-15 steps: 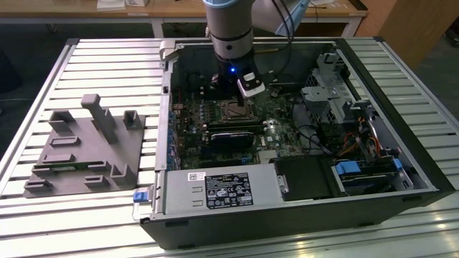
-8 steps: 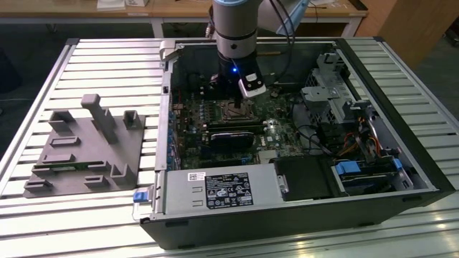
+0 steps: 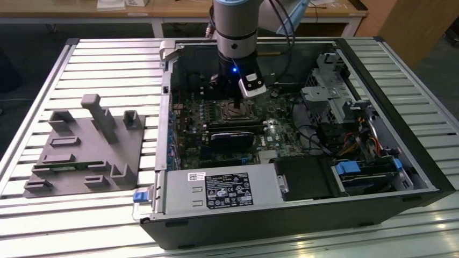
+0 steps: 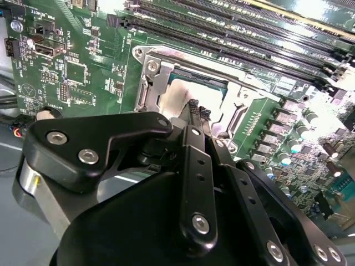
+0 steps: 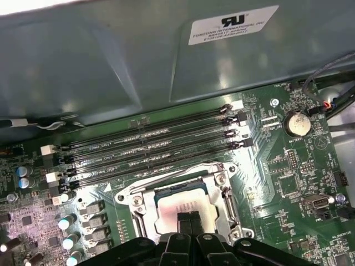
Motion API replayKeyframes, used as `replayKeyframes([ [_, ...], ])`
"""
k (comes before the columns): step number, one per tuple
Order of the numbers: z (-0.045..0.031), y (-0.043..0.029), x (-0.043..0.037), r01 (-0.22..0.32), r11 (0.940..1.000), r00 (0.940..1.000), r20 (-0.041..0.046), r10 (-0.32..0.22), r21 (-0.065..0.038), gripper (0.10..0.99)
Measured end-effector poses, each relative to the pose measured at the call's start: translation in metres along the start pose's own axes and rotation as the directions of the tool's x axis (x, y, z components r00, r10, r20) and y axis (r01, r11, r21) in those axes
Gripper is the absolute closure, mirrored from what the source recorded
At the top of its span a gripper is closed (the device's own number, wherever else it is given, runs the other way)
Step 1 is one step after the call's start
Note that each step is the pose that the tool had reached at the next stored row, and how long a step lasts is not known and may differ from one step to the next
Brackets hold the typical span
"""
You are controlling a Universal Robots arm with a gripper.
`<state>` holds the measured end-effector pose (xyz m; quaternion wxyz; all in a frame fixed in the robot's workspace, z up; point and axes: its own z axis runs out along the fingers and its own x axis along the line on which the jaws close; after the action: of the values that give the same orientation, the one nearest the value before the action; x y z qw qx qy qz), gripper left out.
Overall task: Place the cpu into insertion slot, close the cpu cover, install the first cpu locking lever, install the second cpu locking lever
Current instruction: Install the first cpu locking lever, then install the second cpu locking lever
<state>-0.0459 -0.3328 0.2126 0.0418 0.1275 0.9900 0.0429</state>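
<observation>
while the gripper (image 5: 189,219) is held low over the socket (image 5: 138,200) with its fingertips pressed together, the chip (image 5: 180,204) is seen seated inside it, at twelve o'clock of the fingertips, inside the computer case (image 3: 401,161).

this looks like a robotics lab or test workshop. an opened computer case (image 3: 301,134) lies on its side on a ribbed metal table (image 3: 107,70), its motherboard (image 3: 215,123) exposed, with a robot arm (image 3: 235,32) reaching down into it. a grey moulded fixture tray (image 3: 86,150) sits near the table's edge on the exterior view's left. a wooden workbench (image 3: 179,11) runs along behind.
</observation>
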Motion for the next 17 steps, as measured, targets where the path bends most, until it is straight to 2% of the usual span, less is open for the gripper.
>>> replayKeyframes([
  [9, -0.0132, 0.0013, -0.001, 0.0, 1.0, 1.0, 0.0014, 0.0, 0.004, 0.98],
  [17, -0.0142, 0.0014, -0.001, 0.0, 1.0, 1.0, 0.0014, 0.0, 0.004, 0.98],
])
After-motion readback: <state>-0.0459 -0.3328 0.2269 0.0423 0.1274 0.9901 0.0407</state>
